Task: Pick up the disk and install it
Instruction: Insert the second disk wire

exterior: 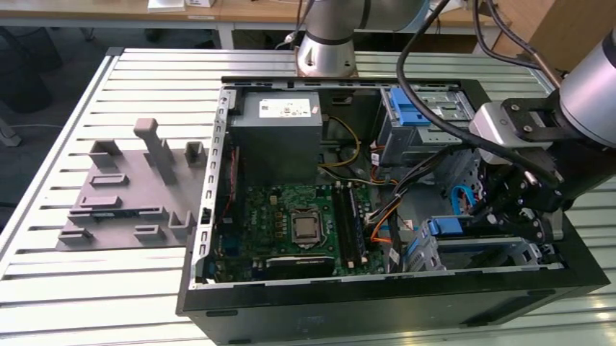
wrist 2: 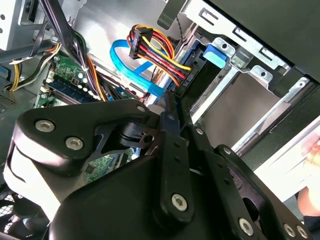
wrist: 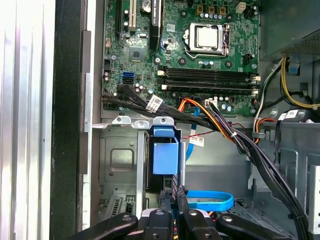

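Case (exterior: pixel 385 303): open computer tower lying on the slatted table (exterior: pixel 58 288), inside facing up.
Board (exterior: pixel 288 223): in the middle of the case, on the exterior view's left of the work spot.
Arm (exterior: pixel 587 86): reaching down into the case at the exterior view's right, near corner.
Bay (wrist: pixel 120 160): silver drive cage in that near right corner, just beside the case wall.
Disk (wrist: pixel 165 156): standing on edge inside the bay, blue bracket end toward the camera in the first wrist view; dark edge and blue tab (wrist 2: pixel 216 54) seen in the second wrist view.
Gripper (wrist: pixel 173 192): directly over the disk's outer end, fingers drawn close together and seemingly pinched on the disk's dark end, clear of the blue tab.
Blue cable (wrist: pixel 210 201): loose, just beside the gripper, not plugged into the disk as far as can be told.
Done: disk picked up and brought into the bay, judged largely slid in.
Left: full seating cannot be confirmed; release not yet made.
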Controlling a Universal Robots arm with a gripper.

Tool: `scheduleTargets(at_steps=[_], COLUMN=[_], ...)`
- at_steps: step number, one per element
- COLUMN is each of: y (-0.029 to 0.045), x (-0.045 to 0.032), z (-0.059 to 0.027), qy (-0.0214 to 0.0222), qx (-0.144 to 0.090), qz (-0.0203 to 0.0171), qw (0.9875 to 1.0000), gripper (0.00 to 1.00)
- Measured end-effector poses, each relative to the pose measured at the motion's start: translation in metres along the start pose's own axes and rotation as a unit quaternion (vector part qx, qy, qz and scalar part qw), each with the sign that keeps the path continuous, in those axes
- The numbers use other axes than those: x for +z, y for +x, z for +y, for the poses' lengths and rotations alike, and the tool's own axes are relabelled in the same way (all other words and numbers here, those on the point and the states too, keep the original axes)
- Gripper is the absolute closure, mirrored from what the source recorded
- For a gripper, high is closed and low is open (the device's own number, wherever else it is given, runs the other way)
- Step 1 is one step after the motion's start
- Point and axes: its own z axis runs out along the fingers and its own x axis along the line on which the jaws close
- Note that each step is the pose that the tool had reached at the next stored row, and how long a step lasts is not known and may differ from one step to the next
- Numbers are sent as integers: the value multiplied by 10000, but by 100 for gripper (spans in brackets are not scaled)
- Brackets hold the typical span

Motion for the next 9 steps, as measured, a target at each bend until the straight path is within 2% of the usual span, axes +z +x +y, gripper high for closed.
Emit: scheduleTargets(at_steps=[9], y=[8], x=[24], z=[0], qy=[0], qx=[0], qz=[0], qw=[10000], gripper=[84])
